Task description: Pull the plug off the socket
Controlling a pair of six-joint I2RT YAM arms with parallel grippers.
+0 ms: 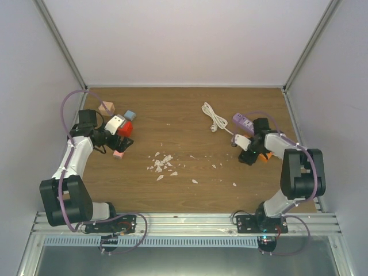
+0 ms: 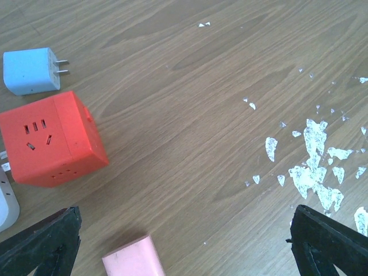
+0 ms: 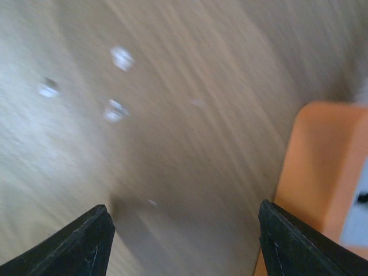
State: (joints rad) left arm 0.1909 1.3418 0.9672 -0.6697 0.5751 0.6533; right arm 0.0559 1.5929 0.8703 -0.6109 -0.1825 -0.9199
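Right gripper [image 3: 183, 218]: jaws partly open, only bare wood between them, nothing held. The wrist view is blurred. The socket [image 3: 319, 167] lies just outside one finger [image 3: 299, 241], at or against it; contact is unclear. The plug [image 1: 241, 140] sits just beside the gripper, outside the jaws. From above it cannot be told whether the plug is seated in the socket.

Left gripper [image 2: 185, 221]: jaws wide, nothing held. A pink block [image 2: 129, 259] lies between them, and a red cube [image 2: 49, 138] sits ahead of one finger. White flakes [image 2: 313, 167] are scattered ahead of the other.

No readable text, seemingly, anywhere.
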